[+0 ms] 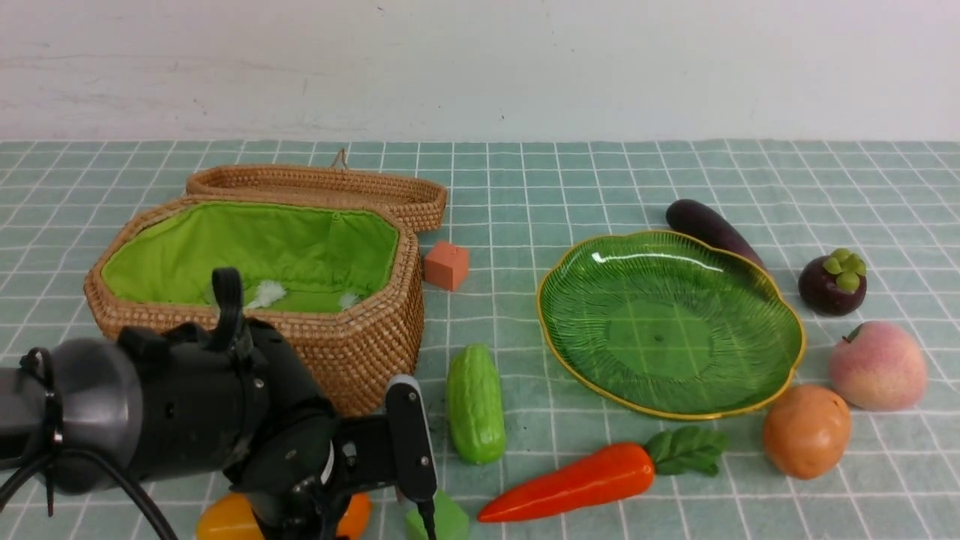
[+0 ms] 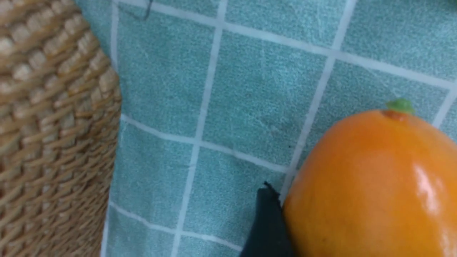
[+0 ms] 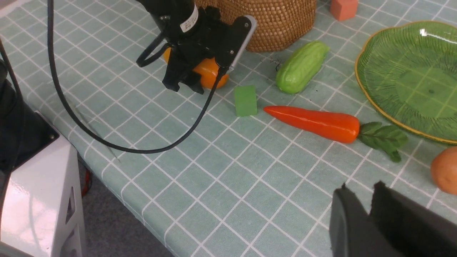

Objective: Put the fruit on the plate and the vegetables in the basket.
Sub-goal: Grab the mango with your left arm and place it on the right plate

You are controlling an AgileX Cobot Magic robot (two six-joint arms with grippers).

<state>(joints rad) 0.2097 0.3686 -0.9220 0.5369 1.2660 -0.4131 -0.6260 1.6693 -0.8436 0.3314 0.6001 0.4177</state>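
Observation:
My left gripper is low at the table's front left, shut on the yellow-orange mango, which lies on the cloth. In the left wrist view one finger presses the mango's side and the other finger is hidden. My right gripper is shut and empty above the cloth near the potato. The green plate is empty. The open basket stands at left. The gourd, carrot, eggplant, mangosteen and peach lie on the table.
An orange cube sits right of the basket and a green cube lies just right of my left gripper. The basket's lid lies open behind it. The table's front edge is well away from the mango.

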